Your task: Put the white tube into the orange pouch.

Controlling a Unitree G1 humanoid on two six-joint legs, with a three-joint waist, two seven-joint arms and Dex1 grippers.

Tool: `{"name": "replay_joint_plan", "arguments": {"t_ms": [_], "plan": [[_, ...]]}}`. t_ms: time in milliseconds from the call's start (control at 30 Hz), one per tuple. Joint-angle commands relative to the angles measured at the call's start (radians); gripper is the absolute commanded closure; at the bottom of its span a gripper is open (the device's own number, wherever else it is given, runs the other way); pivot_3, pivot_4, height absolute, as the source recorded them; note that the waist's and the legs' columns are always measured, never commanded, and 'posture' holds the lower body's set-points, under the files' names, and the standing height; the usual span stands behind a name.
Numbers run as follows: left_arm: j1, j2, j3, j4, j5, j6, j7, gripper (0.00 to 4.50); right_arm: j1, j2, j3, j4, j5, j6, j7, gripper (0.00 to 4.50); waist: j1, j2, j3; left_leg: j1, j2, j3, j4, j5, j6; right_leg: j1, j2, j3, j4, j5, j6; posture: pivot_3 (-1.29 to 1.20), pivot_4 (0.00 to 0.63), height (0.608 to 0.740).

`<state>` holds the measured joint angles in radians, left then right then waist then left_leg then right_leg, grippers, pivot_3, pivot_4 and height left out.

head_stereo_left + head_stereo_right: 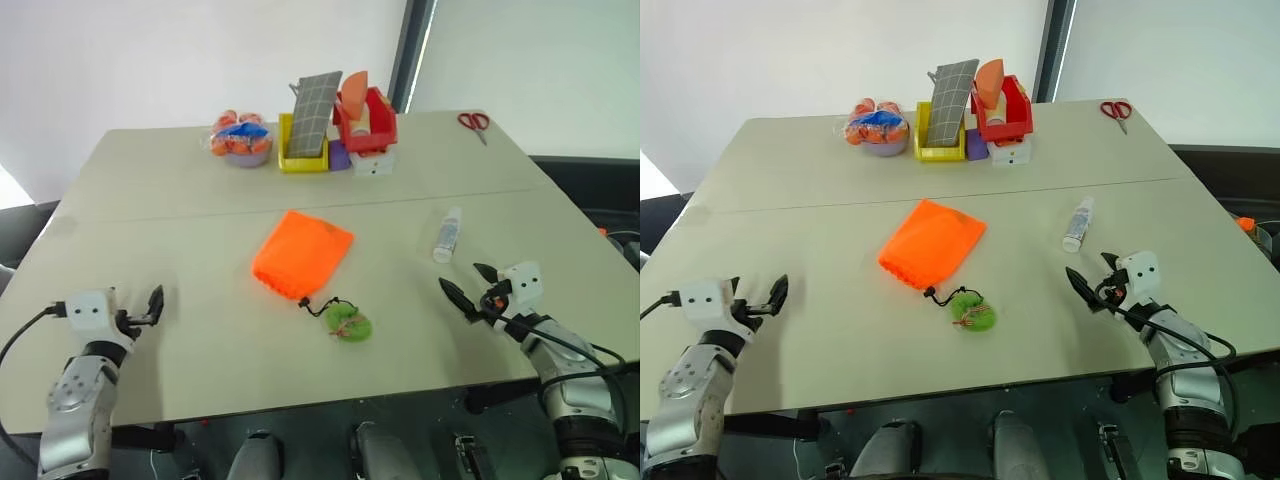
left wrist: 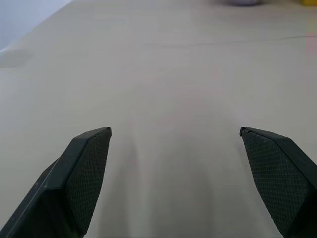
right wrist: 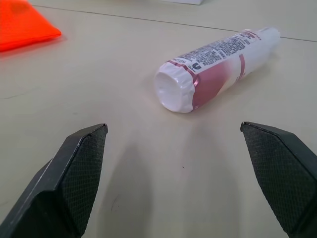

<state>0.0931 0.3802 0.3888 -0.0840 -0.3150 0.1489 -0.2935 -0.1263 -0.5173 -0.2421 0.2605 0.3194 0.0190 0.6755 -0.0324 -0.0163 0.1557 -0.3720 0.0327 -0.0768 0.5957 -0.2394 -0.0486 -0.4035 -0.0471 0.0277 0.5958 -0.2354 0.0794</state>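
Both grippers released, empty: right gripper (image 1: pixel 472 285), left gripper (image 1: pixel 140 305). White tube (image 1: pixel 448 234) at pouch's 3 o'clock, lying flat; may roll from pinch. Orange pouch (image 1: pixel 302 252) mouth flat, may block insertion.

light: bright, even, diffuse | shadows: soft, faint on table (image 1: pixel 200 340) | glare: none | blur: wrist-view backgrounds slightly soft

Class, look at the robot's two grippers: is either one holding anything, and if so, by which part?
Nothing is held. The left gripper and right gripper are both open over the table; the white tube lies ahead of the right one, untouched.
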Motion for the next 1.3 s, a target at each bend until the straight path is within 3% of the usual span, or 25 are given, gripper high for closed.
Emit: {"name": "replay_joint_plan", "arguments": {"t_ms": [33,233,400,767,833,1067,1300], "plan": [[-0.001,0.015,-0.037,-0.081,-0.011,-0.033,-0.066,0.07,-0.014,0.006,0.01,-0.049,0.007,-0.004,0.014,0.0,0.0,0.0,0.0,0.0,0.0,0.0,0.0,0.0,0.0,0.0,0.0,0.0,0.0,0.0,0.0,0.0,0.15,0.74],[-0.033,0.114,-0.203,-0.165,0.108,-0.099,-0.206,0.07,0.053,-0.019,0.078,-0.283,0.1,0.16,0.116,0.0,0.002,0.001,0.0,0.0,0.0,0.0,0.0,0.0,0.0,0.0,0.0,0.0,0.0,0.0,0.0,0.0,0.15,0.74],[-0.127,0.202,-0.33,-0.117,0.252,-0.218,-0.277,0.07,0.093,0.001,0.146,-0.458,0.116,0.247,0.102,0.0,0.016,0.001,0.0,0.0,0.0,0.0,0.0,0.0,0.0,-0.001,0.0,0.0,0.0,0.0,0.0,0.0,0.15,0.74],[-0.369,0.241,-0.53,0.14,0.441,-0.42,-0.363,0.07,0.085,0.039,0.191,-0.516,0.082,0.256,0.052,0.0,0.021,0.002,0.001,-0.002,0.0,0.0,-0.001,0.0,0.0,-0.002,0.0,0.0,-0.001,0.0,0.0,0.0,0.15,0.74],[-0.414,0.228,-0.552,0.191,0.459,-0.454,-0.359,0.84,0.077,0.036,0.185,-0.507,0.08,0.254,0.051,0.0,0.021,0.002,0.001,-0.001,0.0,0.0,0.0,0.0,0.0,-0.001,0.0,0.0,0.0,0.0,0.0,0.0,0.15,0.74],[-0.469,0.197,-0.578,0.248,0.434,-0.469,-0.403,4.38,0.067,0.023,0.135,-0.488,0.072,0.246,0.024,0.0,0.018,0.001,0.001,-0.001,0.0,0.0,-0.001,0.0,0.0,-0.001,0.0,0.0,0.0,0.0,0.001,0.0,0.15,0.74],[-0.437,0.152,-0.537,0.146,0.302,-0.27,-0.451,4.48,0.0,0.031,0.045,-0.395,0.014,0.234,-0.124,0.0,0.019,0.002,0.001,-0.001,0.0,0.0,0.0,0.0,0.0,-0.001,0.0,0.0,0.001,0.0,0.001,0.0,0.15,0.74]]}}
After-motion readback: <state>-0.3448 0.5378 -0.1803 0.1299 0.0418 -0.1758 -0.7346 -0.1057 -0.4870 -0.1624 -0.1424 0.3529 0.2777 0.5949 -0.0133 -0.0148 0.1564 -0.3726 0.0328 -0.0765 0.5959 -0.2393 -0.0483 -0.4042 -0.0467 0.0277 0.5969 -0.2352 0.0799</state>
